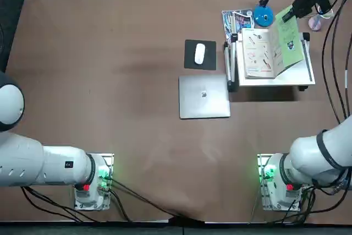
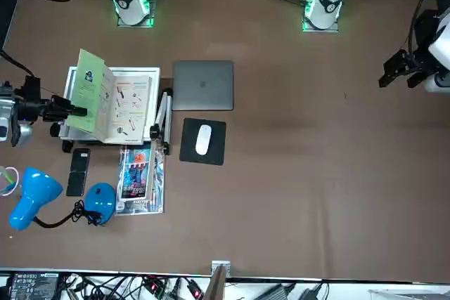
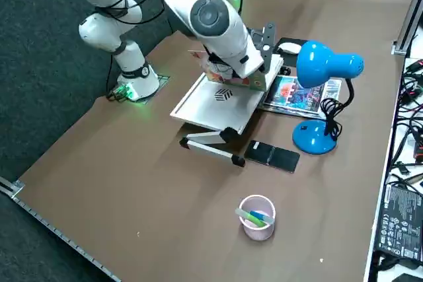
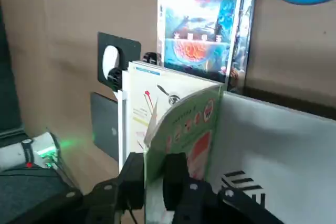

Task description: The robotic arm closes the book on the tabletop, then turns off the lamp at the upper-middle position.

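Note:
The book (image 1: 264, 53) lies open on a white stand (image 1: 275, 78) at the far right of the tabletop (image 1: 110, 81). Its green cover (image 1: 290, 37) is lifted partway and tilts over the white pages (image 2: 123, 107). My right gripper (image 4: 154, 174) is partly open around the outer edge of that cover (image 4: 194, 129), one finger on each side. From the far right the gripper (image 2: 77, 111) reaches in beside the stand. The lamp has a blue disc base (image 1: 263, 16) just behind the stand, a black neck, and a blue head (image 3: 328, 64).
A blue-and-red magazine (image 1: 237, 20) lies beside the lamp base. A grey closed laptop (image 1: 204, 96) and a white mouse (image 1: 199, 53) on a black pad sit to the left of the stand. A black phone (image 3: 272, 156) and a pink cup (image 3: 256, 216) lie beyond the stand.

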